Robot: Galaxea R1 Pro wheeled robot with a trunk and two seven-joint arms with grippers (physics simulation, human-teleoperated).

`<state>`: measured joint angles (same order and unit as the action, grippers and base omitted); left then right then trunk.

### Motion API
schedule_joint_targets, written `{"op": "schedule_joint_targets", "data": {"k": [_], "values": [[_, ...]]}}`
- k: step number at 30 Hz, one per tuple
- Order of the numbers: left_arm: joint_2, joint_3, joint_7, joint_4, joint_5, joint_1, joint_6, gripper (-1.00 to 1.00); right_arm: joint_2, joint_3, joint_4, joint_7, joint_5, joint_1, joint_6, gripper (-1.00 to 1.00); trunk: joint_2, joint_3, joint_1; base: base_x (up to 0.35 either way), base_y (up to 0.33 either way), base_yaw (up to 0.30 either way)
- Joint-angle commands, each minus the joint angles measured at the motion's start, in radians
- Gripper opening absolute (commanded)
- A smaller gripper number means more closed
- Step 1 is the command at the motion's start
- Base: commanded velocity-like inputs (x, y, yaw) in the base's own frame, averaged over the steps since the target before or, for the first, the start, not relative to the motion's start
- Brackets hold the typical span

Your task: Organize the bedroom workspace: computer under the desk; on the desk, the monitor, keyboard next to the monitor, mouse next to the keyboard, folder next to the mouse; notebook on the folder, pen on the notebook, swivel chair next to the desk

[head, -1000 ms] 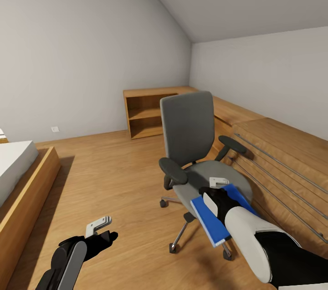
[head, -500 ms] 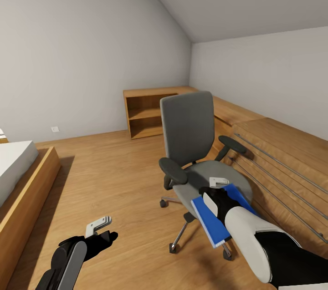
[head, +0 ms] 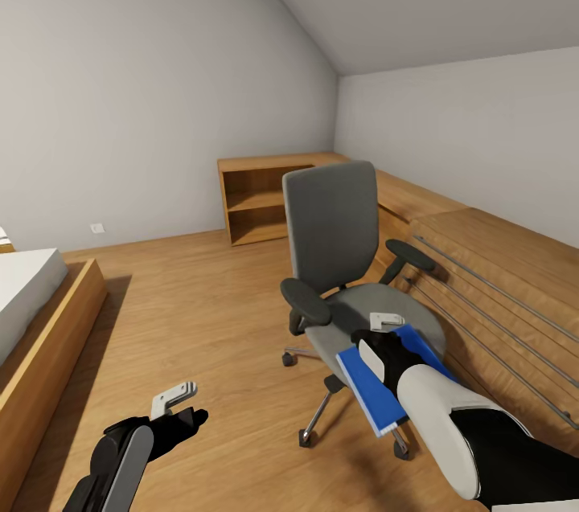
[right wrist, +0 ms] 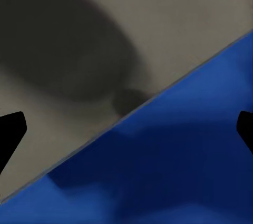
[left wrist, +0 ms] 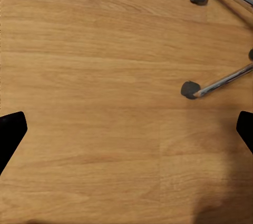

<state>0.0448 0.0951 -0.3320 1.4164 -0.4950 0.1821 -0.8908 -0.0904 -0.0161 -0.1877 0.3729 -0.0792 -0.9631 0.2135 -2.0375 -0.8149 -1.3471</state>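
Right gripper (head: 384,335): spread wide, fingertips at opposite edges of the right wrist view, poised directly over the folder, nothing clasped.
Folder (head: 378,379): bright blue, flat on the swivel chair's seat, front corner hanging past the seat's near edge; blue cover against grey padding in the right wrist view (right wrist: 174,166).
Swivel chair (head: 334,235): grey, upright, just beside the long oak cabinet (head: 490,255), back toward the oak shelf unit (head: 257,202).
Left gripper (head: 178,407): released, fingers far apart, low over the wood floor (head: 209,319), well apart from the chair seat.
Chair base (left wrist: 221,81): chrome legs and dark castors on the floor near the left gripper.
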Motion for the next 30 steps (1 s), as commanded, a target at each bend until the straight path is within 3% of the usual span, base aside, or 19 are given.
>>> {"op": "schedule_joint_targets", "data": {"k": [1,30], "values": [[0.001,0.002,-0.008,0.001,-0.010,0.001,-0.003,1.00,0.000,-0.002,-0.002,0.004,-0.008,0.000,0.004,1.00,0.000,-0.001,0.000,0.000,0.000,0.000],[0.002,0.000,-0.010,0.001,-0.010,0.000,-0.002,1.00,0.001,0.002,-0.035,0.005,-0.009,0.000,0.000,1.00,0.196,0.087,0.107,0.000,0.000,0.000]]}}
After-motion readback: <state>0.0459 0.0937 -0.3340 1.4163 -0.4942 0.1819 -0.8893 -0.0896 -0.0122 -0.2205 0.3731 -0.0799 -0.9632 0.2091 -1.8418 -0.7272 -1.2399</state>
